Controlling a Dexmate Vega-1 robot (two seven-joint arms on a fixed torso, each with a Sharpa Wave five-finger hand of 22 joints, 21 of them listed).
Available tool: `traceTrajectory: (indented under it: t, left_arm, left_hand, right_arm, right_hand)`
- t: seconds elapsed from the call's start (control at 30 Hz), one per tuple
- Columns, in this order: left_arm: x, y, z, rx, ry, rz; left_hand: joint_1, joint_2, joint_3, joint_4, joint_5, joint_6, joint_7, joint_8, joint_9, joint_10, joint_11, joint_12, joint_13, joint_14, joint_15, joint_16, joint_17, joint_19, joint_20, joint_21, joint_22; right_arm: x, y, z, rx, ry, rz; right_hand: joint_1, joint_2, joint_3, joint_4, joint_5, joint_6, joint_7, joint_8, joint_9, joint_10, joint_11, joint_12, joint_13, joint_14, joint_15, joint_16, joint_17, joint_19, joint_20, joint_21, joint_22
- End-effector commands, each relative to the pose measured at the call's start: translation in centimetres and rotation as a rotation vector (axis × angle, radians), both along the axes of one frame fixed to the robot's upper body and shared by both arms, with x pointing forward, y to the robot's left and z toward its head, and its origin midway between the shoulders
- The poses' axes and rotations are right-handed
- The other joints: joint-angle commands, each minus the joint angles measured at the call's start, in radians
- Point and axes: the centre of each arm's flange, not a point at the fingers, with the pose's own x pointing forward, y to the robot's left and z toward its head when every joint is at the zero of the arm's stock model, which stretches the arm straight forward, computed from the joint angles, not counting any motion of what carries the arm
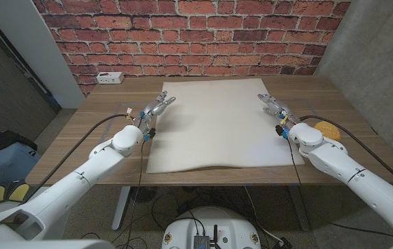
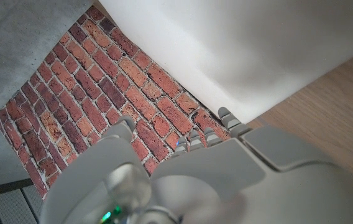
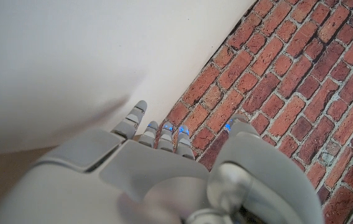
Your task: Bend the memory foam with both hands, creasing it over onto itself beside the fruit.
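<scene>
Head view shows the foam sheet [image 1: 217,124] flat on the worktop [image 1: 113,104], fruit [image 1: 326,131] just right. Your left hand [image 1: 156,107] and right hand [image 1: 271,104] hold nothing yet, fingers extended at its side edges. Next, grip and fold.

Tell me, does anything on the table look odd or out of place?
Only small things. The foam's near edge is wavy and stops a little short of the table's front edge. The fruit sits partly hidden behind the right arm. Nothing looks spilled or damaged.
</scene>
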Motion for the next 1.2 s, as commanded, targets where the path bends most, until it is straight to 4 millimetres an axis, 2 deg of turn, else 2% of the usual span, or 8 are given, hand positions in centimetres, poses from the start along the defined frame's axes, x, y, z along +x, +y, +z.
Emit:
traceTrajectory:
  t: [0.03, 0.2, 0.27, 0.4, 0.63, 0.77, 0.97, 1.2]
  left_arm:
    - [-2.4, -1.2, 0.3, 0.141, -0.022, 0.043]
    - [-3.3, -1.2, -0.1, 0.184, -0.022, 0.068]
    - [-3.5, -1.3, -0.1, 0.195, -0.023, 0.075]
    - [-4.1, -1.6, -0.2, 0.249, -0.025, 0.094]
    - [-5.1, -2.3, -0.3, 0.33, -0.029, 0.111]
    - [-5.6, -2.6, -0.5, 0.357, -0.036, 0.125]
    - [-6.2, -3.2, -0.6, 0.382, -0.048, 0.125]
    - [-7.0, -4.0, -0.8, 0.418, -0.062, 0.131]
  left_hand:
    - [0.004, -0.011, -0.001, -0.01, -0.003, -0.003, 0.001, 0.004, 0.004, -0.008, 0.0, 0.0, 0.001, -0.008, 0.001, 0.001, 0.002, -0.01, -0.002, -0.003, 0.003]
    - [0.007, -0.012, -0.003, -0.017, -0.004, -0.005, 0.007, 0.004, 0.005, -0.008, 0.004, 0.001, 0.001, -0.01, 0.006, 0.002, 0.002, -0.015, -0.023, -0.009, 0.004]
    - [0.008, -0.012, -0.004, -0.019, -0.005, -0.004, 0.007, 0.004, 0.005, -0.008, 0.004, 0.001, 0.002, -0.01, 0.007, 0.002, 0.002, -0.016, -0.029, -0.01, 0.004]
    - [0.01, -0.01, -0.007, -0.027, -0.005, -0.001, 0.019, 0.006, 0.005, -0.008, 0.008, 0.003, 0.002, -0.013, 0.009, 0.002, 0.003, -0.019, -0.058, -0.017, 0.005]
    - [0.012, -0.008, -0.011, -0.034, -0.006, 0.0, 0.024, 0.005, 0.006, -0.011, 0.004, 0.003, 0.003, -0.018, 0.006, 0.002, 0.003, -0.018, -0.073, -0.022, 0.005]
    - [0.011, -0.009, -0.012, -0.035, -0.006, -0.003, 0.025, 0.004, 0.006, -0.012, 0.003, 0.002, 0.003, -0.02, 0.005, 0.001, 0.003, -0.02, -0.074, -0.023, 0.005]
    - [0.01, -0.012, -0.016, -0.038, -0.007, -0.009, 0.026, 0.003, 0.006, -0.02, 0.001, 0.0, 0.003, -0.024, 0.003, 0.001, 0.003, -0.025, -0.074, -0.027, 0.006]
    - [0.008, -0.016, -0.022, -0.042, -0.007, -0.016, 0.024, 0.001, 0.006, -0.03, -0.002, -0.002, 0.003, -0.033, -0.001, -0.001, 0.003, -0.028, -0.079, -0.031, 0.006]
  right_arm:
    - [-1.2, -0.7, -0.5, -0.109, 0.032, -0.086]
    - [-2.0, -0.7, -0.6, -0.153, 0.034, -0.108]
    - [-2.2, -0.7, -0.6, -0.162, 0.034, -0.114]
    - [-3.1, -0.5, -0.5, -0.2, 0.036, -0.139]
    - [-4.6, -0.1, -0.8, -0.259, 0.043, -0.179]
    - [-5.4, 0.0, -1.0, -0.285, 0.049, -0.206]
    - [-6.5, 0.0, -1.4, -0.34, 0.061, -0.249]
    - [-7.4, -0.1, -1.8, -0.379, 0.074, -0.287]
  right_hand:
    - [0.014, -0.003, 0.003, -0.006, -0.001, 0.004, -0.003, 0.005, 0.003, 0.003, 0.003, 0.007, 0.005, 0.002, 0.002, 0.011, 0.003, 0.002, -0.005, 0.002, 0.003]
    - [0.019, -0.001, 0.007, -0.011, -0.001, 0.007, -0.003, 0.006, 0.003, 0.008, 0.007, 0.009, 0.005, 0.009, -0.008, 0.014, 0.003, 0.015, -0.026, 0.007, 0.003]
    - [0.021, 0.0, 0.009, -0.014, -0.001, 0.011, -0.001, 0.007, 0.003, 0.012, 0.009, 0.01, 0.006, 0.012, -0.017, 0.015, 0.004, 0.022, -0.044, 0.01, 0.003]
    - [0.023, 0.001, 0.011, -0.018, -0.001, 0.02, 0.004, 0.01, 0.004, 0.023, 0.014, 0.014, 0.006, 0.015, -0.025, 0.016, 0.004, 0.031, -0.058, 0.012, 0.002]
    - [0.027, 0.003, 0.014, -0.022, -0.001, 0.027, 0.004, 0.011, 0.004, 0.029, 0.012, 0.015, 0.006, 0.021, -0.03, 0.017, 0.004, 0.032, -0.061, 0.012, 0.002]
    - [0.029, 0.004, 0.016, -0.024, 0.0, 0.03, 0.003, 0.012, 0.004, 0.032, 0.012, 0.016, 0.006, 0.021, -0.031, 0.017, 0.004, 0.032, -0.062, 0.011, 0.002]
    - [0.035, 0.004, 0.02, -0.032, 0.001, 0.039, 0.019, 0.013, 0.004, 0.041, 0.015, 0.017, 0.006, 0.024, -0.027, 0.017, 0.004, 0.036, -0.051, 0.011, 0.001]
    - [0.041, 0.006, 0.026, -0.038, 0.002, 0.043, 0.014, 0.012, 0.004, 0.043, 0.006, 0.016, 0.006, 0.025, -0.035, 0.016, 0.004, 0.033, -0.057, 0.009, 0.001]
